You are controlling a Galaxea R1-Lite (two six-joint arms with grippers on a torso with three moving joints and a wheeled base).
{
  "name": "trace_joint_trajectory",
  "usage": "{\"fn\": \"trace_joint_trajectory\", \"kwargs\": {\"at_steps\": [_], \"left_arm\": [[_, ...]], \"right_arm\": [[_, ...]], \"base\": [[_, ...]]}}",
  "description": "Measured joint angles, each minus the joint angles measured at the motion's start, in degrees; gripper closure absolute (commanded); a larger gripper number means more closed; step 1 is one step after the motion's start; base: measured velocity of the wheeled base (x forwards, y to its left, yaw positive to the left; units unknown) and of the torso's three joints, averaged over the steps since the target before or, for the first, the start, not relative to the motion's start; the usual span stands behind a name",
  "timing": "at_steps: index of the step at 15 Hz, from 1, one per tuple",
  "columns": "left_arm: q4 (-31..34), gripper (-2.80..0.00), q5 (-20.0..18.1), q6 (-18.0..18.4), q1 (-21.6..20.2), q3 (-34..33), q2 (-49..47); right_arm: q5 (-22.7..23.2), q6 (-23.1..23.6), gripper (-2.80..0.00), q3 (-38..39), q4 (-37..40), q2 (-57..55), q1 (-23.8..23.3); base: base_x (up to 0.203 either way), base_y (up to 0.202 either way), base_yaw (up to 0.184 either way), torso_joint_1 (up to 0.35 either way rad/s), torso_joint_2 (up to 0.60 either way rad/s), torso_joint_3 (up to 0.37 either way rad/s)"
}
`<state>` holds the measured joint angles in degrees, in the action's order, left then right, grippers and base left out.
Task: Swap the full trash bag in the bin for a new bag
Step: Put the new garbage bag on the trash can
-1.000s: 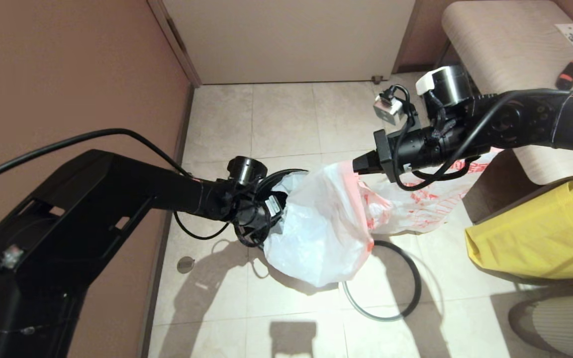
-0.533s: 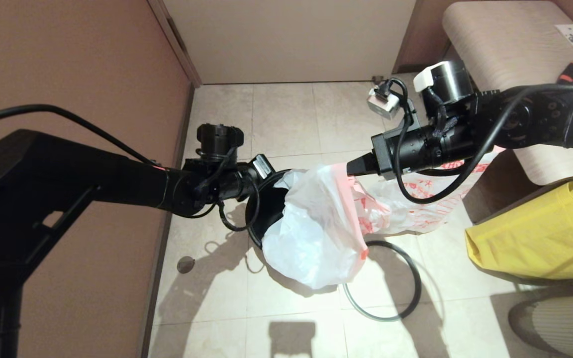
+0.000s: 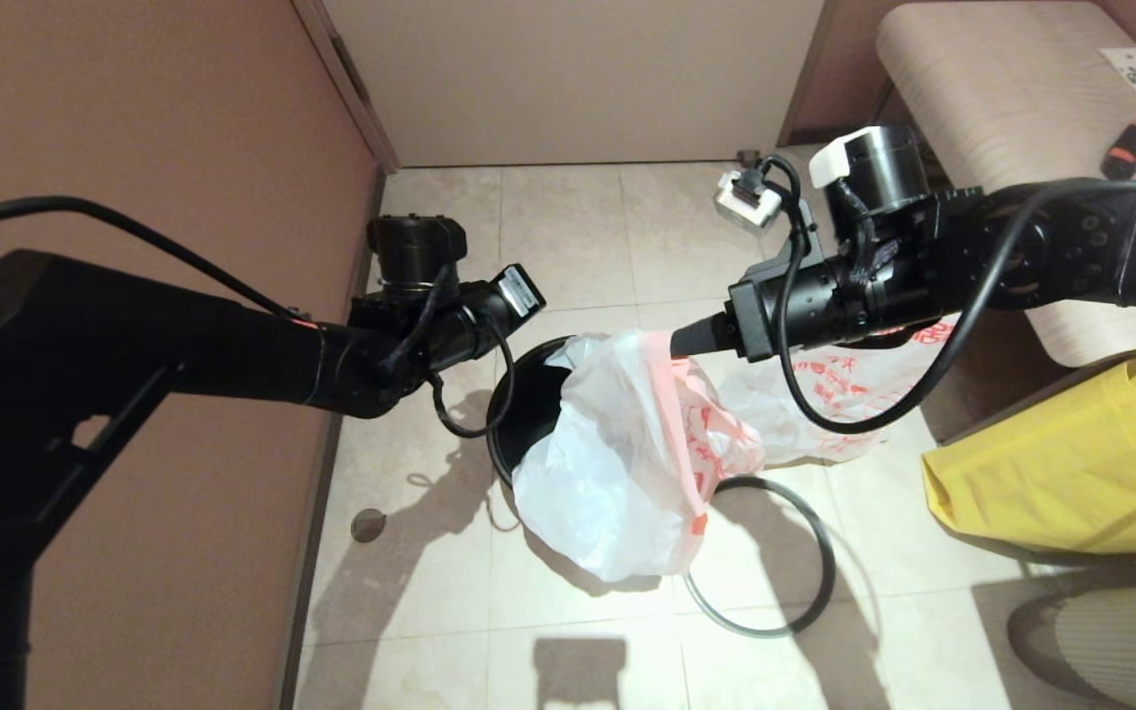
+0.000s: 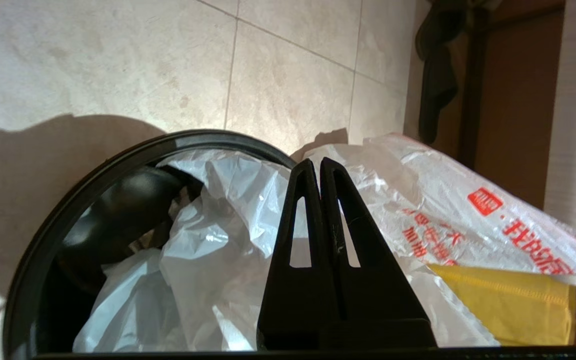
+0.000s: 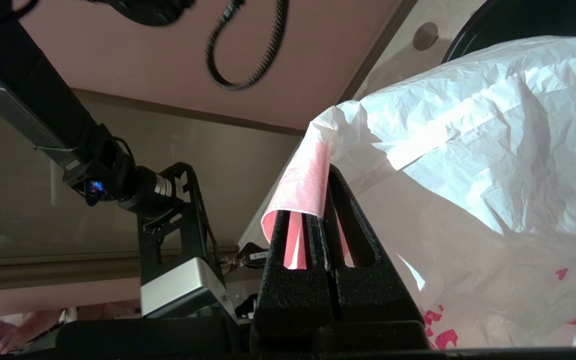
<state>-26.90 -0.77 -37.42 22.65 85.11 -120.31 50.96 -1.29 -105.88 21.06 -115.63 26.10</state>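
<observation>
Right gripper [image 3: 678, 340], clamped on the new bag's [image 3: 617, 463] pink edge at frame centre; bin [image 3: 519, 414] mouth lower-left; left gripper [image 4: 316, 165] shut, empty.

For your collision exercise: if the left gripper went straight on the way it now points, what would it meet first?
Probably the white bag draped over the bin; the shut left gripper aims at it, though depth is unclear.

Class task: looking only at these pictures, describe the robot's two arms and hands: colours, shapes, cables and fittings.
Both arms are matt black with looping black cables. Each hand, the left hand and the right hand, is a pair of black tapering fingers with slot cut-outs. The right arm carries a white-capped cylinder and a small white box.
</observation>
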Motion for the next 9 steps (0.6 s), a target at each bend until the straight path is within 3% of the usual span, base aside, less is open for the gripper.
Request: {"fn": "trace_joint_trajectory", "kwargs": {"at_steps": [3,6,9], "left_arm": [[3.52,0.0,-1.34,3.12,0.17,-0.71,3.55],[5.21,0.0,-5.64,4.23,-0.16,-3.0,8.58],[7.73,0.0,-7.13,8.05,-0.22,-4.45,12.63]], "right_arm": [[-0.14,0.13,0.0,2.72,-5.66,-0.29,1.01],[-0.68,-0.07,0.0,1.86,-15.57,-1.73,1.58],[-1.53,0.17,0.0,-0.31,-18.14,-2.8,1.87]], "base": [[0.0,0.0,0.0,0.0,0.0,0.0],[0.0,0.0,0.0,0.0,0.0,0.0],[0.0,0.0,0.0,0.0,0.0,0.0]]}}
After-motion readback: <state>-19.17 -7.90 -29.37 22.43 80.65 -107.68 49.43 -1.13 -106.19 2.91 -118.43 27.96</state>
